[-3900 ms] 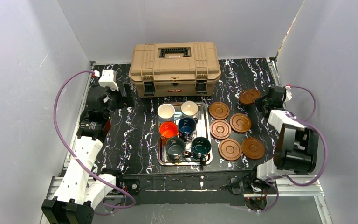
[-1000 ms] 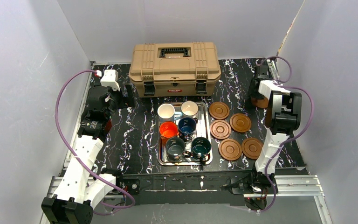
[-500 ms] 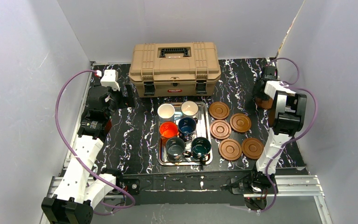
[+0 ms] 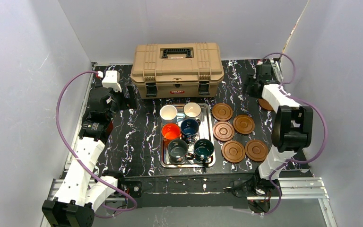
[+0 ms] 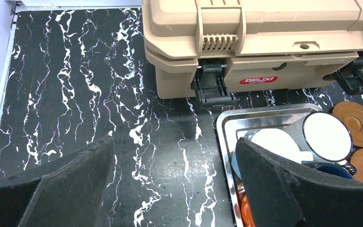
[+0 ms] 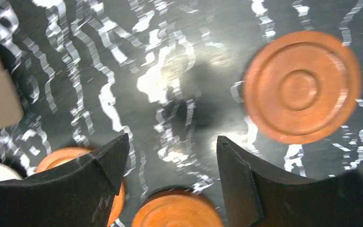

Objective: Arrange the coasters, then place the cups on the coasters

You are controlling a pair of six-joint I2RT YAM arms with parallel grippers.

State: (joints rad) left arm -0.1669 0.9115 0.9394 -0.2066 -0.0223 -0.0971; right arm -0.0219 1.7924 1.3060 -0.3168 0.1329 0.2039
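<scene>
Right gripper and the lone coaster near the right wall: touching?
Apart. Right wrist view: the right gripper has its jaws open and empty, with bare table between them and the lone coaster.

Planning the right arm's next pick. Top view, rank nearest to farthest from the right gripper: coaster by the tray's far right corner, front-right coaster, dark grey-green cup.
From the right gripper:
1. far coaster, beside the far right corner of the tray.
2. front-right coaster, front of the coaster group, right side.
3. dark grey-green cup, front left in the tray.
</scene>
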